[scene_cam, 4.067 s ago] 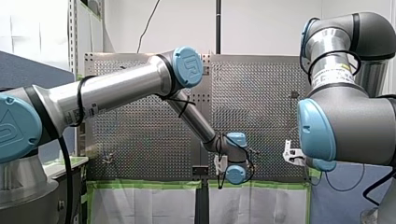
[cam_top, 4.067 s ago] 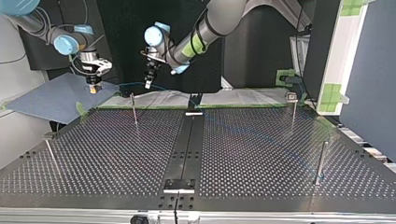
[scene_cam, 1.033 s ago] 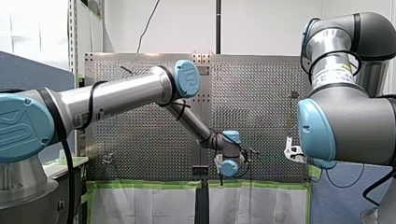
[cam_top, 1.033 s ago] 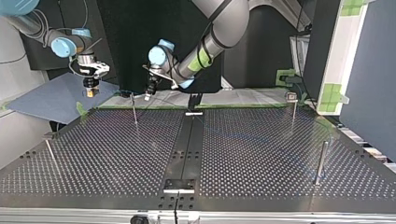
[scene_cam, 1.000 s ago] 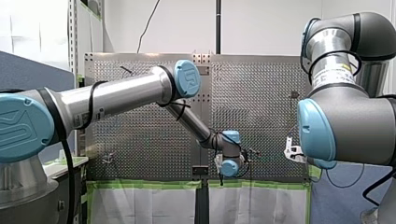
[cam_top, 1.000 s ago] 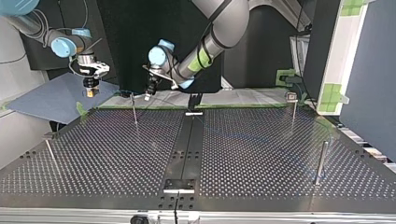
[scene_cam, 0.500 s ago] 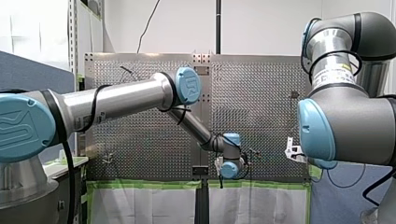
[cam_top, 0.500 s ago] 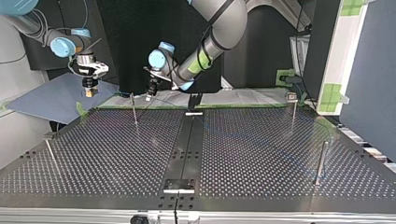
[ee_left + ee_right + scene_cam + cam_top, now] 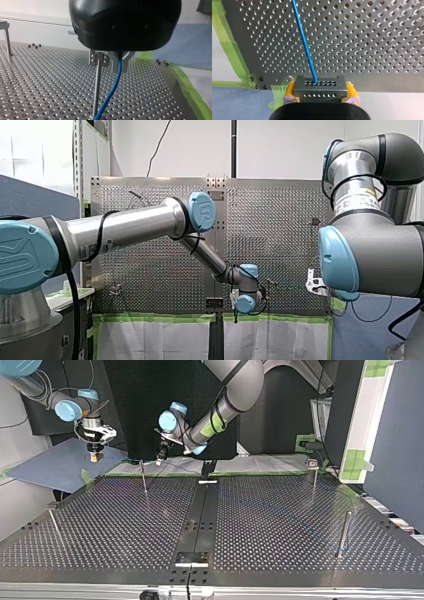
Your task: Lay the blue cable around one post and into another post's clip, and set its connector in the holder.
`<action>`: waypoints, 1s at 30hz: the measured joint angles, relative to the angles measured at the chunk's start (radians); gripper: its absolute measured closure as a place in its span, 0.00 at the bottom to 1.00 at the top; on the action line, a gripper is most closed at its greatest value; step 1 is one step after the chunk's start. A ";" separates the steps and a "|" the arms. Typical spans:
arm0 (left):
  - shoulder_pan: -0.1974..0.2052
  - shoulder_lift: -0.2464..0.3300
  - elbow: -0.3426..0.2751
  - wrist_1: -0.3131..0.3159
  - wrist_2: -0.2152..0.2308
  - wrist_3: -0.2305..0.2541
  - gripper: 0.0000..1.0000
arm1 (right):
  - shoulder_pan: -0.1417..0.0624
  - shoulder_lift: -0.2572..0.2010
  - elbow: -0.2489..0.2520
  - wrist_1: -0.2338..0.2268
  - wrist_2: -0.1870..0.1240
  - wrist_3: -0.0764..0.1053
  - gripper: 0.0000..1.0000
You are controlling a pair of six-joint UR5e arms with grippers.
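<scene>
Seen from across the worktop (image 9: pixel 275 525): off its far left corner, above a blue mat (image 9: pixel 50 467), my right pincer (image 9: pixel 320 86) hangs with its yellow pads (image 9: pixel 352 92) clenched on the grey connector (image 9: pixel 319 92). The blue cable (image 9: pixel 304 42) leaves the connector and runs out over the perforated surface. Further right, near the far edge, stands a thin post (image 9: pixel 96 92) topped by a clip (image 9: pixel 99 58). My left pincer (image 9: pixel 120 66) hangs just beside that clip, its metal fingers (image 9: pixel 114 63) closed on the cable, which slants down close to the post's foot. Toward the right edge, well apart, stand other posts (image 9: pixel 343 535).
</scene>
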 joint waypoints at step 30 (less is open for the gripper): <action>-0.004 0.006 -0.069 -0.005 -0.009 0.117 1.00 | 0.028 0.036 0.001 -0.028 -0.015 -0.017 1.00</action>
